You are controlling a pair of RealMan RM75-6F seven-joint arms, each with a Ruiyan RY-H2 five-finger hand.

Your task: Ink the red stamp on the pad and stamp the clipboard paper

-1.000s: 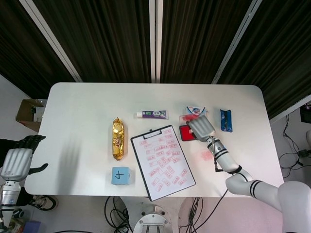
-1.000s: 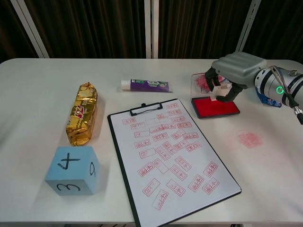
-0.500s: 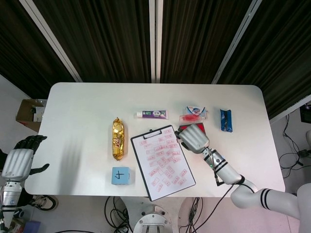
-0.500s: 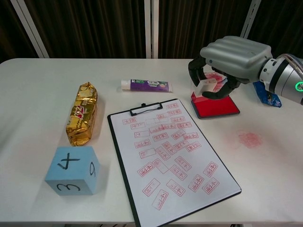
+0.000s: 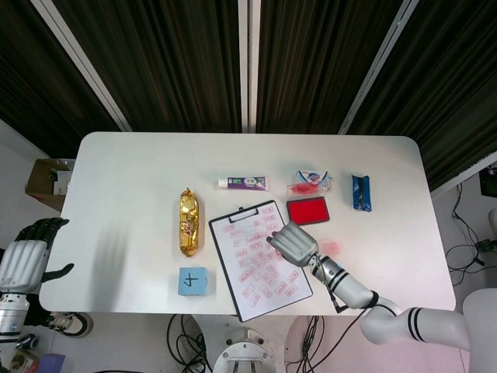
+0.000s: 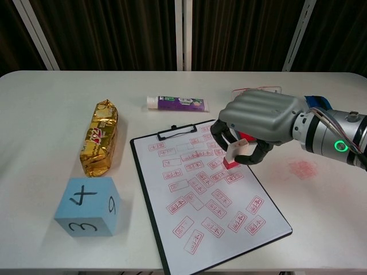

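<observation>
My right hand [image 6: 258, 121] grips stamp [image 6: 236, 156], poised over right part of clipboard paper [image 6: 195, 189], ink pad [image 5: 307, 210] behind. Inking looks done; stamping in hand. Next: press straight down on bare patch. Left hand [image 5: 23, 260] off table, fingers apart, holding nothing.

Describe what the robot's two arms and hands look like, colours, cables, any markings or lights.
The right hand has a ribbed silver-grey back and black fingers; behind it are a silver wrist with a green ring light, thin cables, and a white arm with black bands. The left hand, at the edge of the head view, has the same silver back and black fingers.
</observation>
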